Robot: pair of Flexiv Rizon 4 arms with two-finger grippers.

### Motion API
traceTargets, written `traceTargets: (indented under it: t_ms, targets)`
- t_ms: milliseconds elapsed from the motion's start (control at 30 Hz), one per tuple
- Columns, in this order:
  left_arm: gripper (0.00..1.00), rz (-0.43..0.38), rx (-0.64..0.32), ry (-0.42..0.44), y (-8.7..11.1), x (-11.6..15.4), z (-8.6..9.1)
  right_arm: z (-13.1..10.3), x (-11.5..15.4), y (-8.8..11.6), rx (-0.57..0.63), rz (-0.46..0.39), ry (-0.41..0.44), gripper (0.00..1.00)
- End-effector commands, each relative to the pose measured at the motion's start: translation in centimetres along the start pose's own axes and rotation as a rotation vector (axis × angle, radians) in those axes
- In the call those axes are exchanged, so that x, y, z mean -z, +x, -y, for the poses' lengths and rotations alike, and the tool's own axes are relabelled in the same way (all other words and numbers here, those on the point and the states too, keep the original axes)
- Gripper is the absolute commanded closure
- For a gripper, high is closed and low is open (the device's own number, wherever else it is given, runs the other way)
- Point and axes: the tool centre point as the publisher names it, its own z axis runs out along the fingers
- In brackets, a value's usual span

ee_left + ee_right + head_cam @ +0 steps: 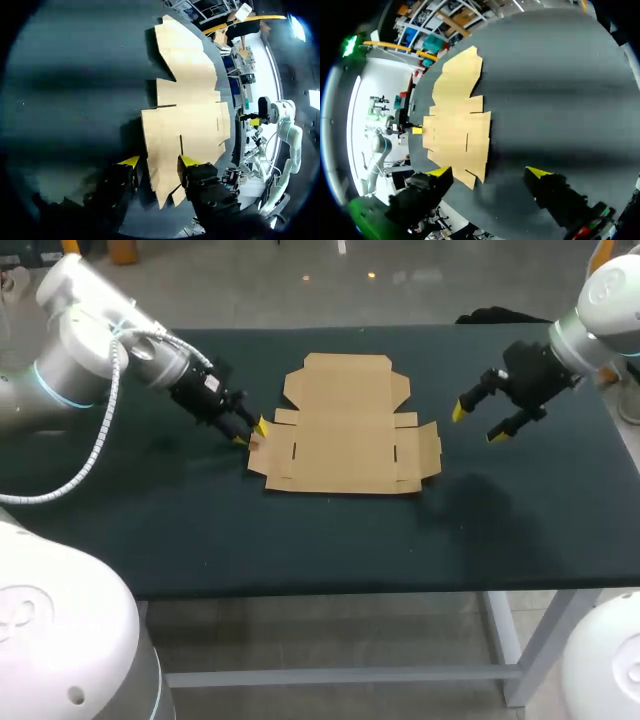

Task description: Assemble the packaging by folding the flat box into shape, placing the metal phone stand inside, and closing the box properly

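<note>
A dark cloth-covered table [300, 540] is filling the space in front of me, with the two arms coming in over its far corners.

The left gripper [251, 432] is sitting low at the table surface, right at the left edge of the flat box [345, 430]. Its two yellow-tipped fingers are standing apart, not pinching anything. From its own wrist view the left gripper [160, 161] is straddling the near end of the cardboard. One fingertip [189, 161] is showing over the cardboard's side flap, and the other is showing over the dark cloth just beside the edge. I cannot tell whether either tip is actually touching the cardboard. The left arm [90, 350] is slanting down to it from the left corner, with a pale cable looping alongside.

The right gripper [478, 424] is hanging above the cloth to the right of the box, clear of its right flap, with its fingers spread wide and holding nothing. In its wrist view the right gripper [488, 172] is looking across bare cloth toward the cardboard ahead of it. The right arm [600, 310] is reaching in from the right corner.

The flat box [185, 100] is lying unfolded in the middle of the table. It is one tan sheet, pressed flat, with its flaps and tabs spread out on all sides and two short slits cut into its main panel. Seen from the right wrist, the flat box [455, 120] is showing the same flat outline.
</note>
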Motion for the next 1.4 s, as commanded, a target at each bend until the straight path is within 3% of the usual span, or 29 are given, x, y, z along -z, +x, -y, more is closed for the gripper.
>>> traceTargets:
  t_ms: [33,333,633,1300,1333,1367,1400]
  targets:
    - [1.00,0.003,0.003,-0.012,0.0,-0.5,0.4,-0.3,0.0,-0.2,-0.001,-0.007,0.014,0.00]
    - [1.00,0.014,0.031,-0.006,-0.6,0.0,-0.4,-0.3,0.0,-0.4,-0.008,-0.009,0.020,0.00]
    - [1.00,0.028,0.075,0.040,-0.4,2.3,-2.4,-0.3,-0.1,-0.5,-0.015,-0.010,0.026,0.00]
    - [1.00,-0.018,0.094,-0.030,-2.0,3.5,-7.0,0.2,-0.2,-0.1,-0.022,-0.012,0.029,0.00]
    - [0.97,-0.021,0.094,-0.034,-2.0,3.5,-7.2,0.2,-0.3,0.0,-0.022,-0.012,0.030,0.00]
    - [0.57,-0.021,0.095,-0.038,-2.1,3.5,-7.3,0.3,-0.3,0.0,-0.023,-0.011,0.031,0.00]
    - [0.10,-0.018,0.098,-0.040,-2.2,3.4,-7.4,0.3,-0.3,0.0,-0.023,-0.011,0.033,0.00]
